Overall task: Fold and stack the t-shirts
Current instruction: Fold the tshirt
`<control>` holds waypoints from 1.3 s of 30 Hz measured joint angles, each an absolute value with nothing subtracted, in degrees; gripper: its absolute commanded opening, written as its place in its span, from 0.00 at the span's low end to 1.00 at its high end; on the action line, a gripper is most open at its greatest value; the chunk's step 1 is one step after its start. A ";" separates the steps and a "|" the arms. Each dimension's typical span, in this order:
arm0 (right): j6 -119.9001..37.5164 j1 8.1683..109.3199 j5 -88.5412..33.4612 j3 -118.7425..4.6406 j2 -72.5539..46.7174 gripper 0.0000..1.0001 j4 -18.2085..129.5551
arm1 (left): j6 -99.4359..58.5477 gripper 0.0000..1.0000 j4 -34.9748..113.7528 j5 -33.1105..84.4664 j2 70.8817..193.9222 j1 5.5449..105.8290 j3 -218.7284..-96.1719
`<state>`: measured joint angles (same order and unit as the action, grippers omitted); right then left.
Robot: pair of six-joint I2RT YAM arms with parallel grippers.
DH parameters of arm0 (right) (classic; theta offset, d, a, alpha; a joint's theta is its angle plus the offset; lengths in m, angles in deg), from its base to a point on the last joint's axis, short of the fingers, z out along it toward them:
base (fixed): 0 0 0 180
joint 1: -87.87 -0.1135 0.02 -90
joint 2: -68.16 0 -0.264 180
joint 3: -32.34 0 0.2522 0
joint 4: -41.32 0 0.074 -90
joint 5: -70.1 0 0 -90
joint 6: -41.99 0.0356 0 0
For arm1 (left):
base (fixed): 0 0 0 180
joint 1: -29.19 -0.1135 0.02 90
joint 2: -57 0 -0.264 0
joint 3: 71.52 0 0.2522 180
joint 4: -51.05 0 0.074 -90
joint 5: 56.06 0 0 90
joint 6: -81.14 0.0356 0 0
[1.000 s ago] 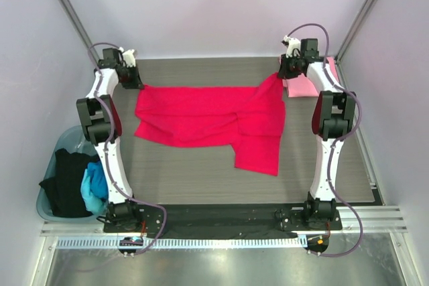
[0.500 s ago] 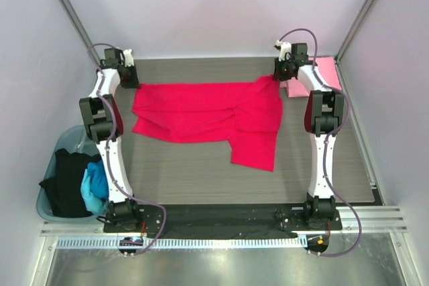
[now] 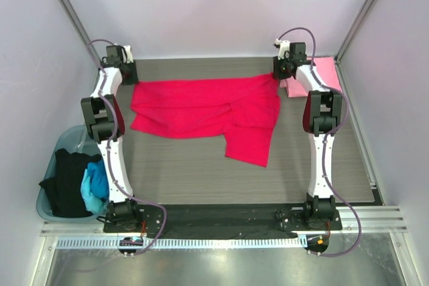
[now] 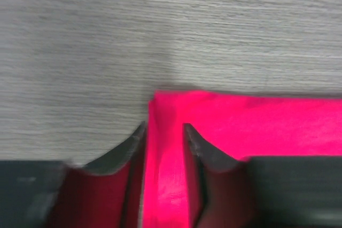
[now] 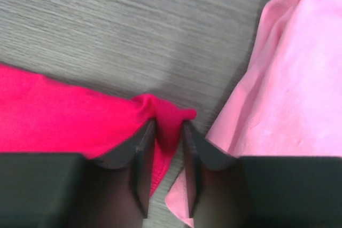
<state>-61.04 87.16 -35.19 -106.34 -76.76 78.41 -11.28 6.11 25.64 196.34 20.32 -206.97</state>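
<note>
Grey wood-grain table (image 3: pixel 201 179) enclosed by pale lilac walls (image 3: pixel 214 11); a teal bin (image 3: pixel 65 140) holding black and blue garments (image 3: pixel 70 182) sits at lower left. The crimson t-shirt (image 3: pixel 194 108) lies flat across the upper middle of the top view, long axis left to right, one flap reaching toward lower right, with a pink t-shirt (image 3: pixel 328 72) just beside it at upper right. Left gripper (image 4: pixel 163 132) stands with jaws parted astride the shirt's upper-left corner; right gripper (image 5: pixel 169 129) is open around a raised fold at its upper-right corner.

Pink t-shirt (image 3: pixel 330 70) half hidden behind right arm (image 3: pixel 320 108), red t-shirt (image 4: pixel 256 126) wholly inside the frame
</note>
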 measured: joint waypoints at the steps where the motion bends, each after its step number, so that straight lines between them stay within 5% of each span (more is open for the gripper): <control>1: -60.91 86.99 -34.71 -106.47 -76.74 0.38 78.26 | -11.32 0.47 6.30 26.21 196.34 20.35 -206.97; 9: -61.48 86.35 -34.31 -99.76 -66.55 0.46 79.09 | -11.17 0.52 5.76 28.77 186.60 20.50 -201.35; 14: -63.47 86.37 -38.23 -88.31 -48.87 0.47 81.40 | -9.07 0.35 2.83 25.12 168.00 20.50 -187.19; 18: -68.54 86.42 -42.58 -77.03 -34.88 0.47 84.73 | -3.94 0.36 -3.07 21.40 160.48 20.56 -182.16; 28: -84.65 84.10 -47.69 -53.12 -27.82 0.48 97.86 | 5.18 0.39 -23.71 20.77 176.70 20.61 -187.41; 39: -87.19 83.55 -50.27 -51.02 -23.65 0.48 99.94 | 5.11 0.40 -29.74 25.43 183.93 20.61 -190.90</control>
<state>-87.19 83.55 -50.27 -51.02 -23.65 99.94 5.11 -29.74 25.43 183.93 20.61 -190.90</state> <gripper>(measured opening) 0.482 0.398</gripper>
